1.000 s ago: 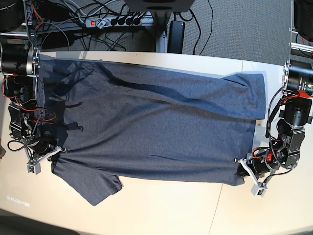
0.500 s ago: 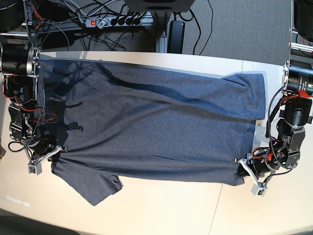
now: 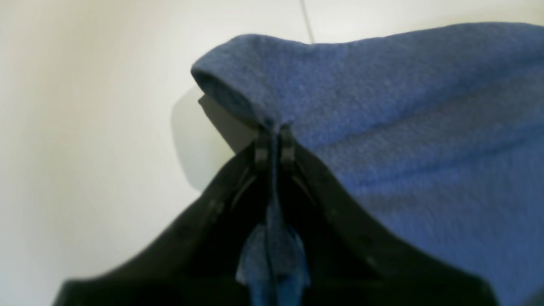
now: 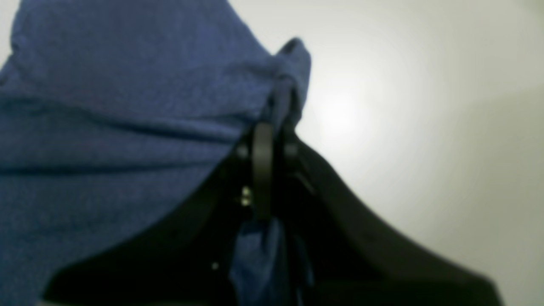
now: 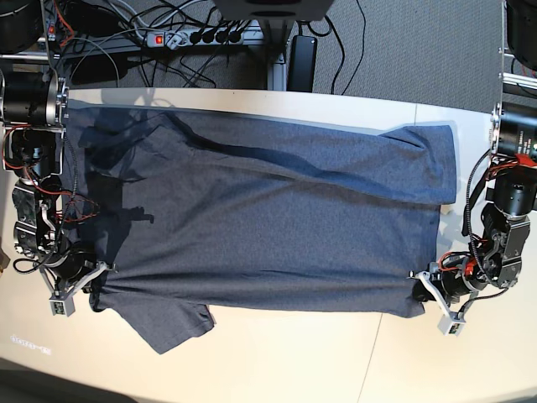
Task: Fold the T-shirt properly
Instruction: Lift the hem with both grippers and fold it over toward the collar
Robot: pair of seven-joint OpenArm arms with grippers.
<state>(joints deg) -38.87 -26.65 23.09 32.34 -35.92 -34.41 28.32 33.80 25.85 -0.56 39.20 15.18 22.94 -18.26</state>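
One T-shirt [image 5: 268, 218] spread on one table [image 5: 277, 361] — two grippers, left gripper [image 3: 274, 140] and right gripper [image 4: 272, 140], each clamped on its fabric.

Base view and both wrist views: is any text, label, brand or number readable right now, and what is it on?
No text can be read in any view.
T-shirt: plain grey side up, no lettering showing.
Table: a faint pale mark near its front left corner in the base view, too small and blurred to read.
Power strip: no legible marking.
Wrist views: blurred cloth only.
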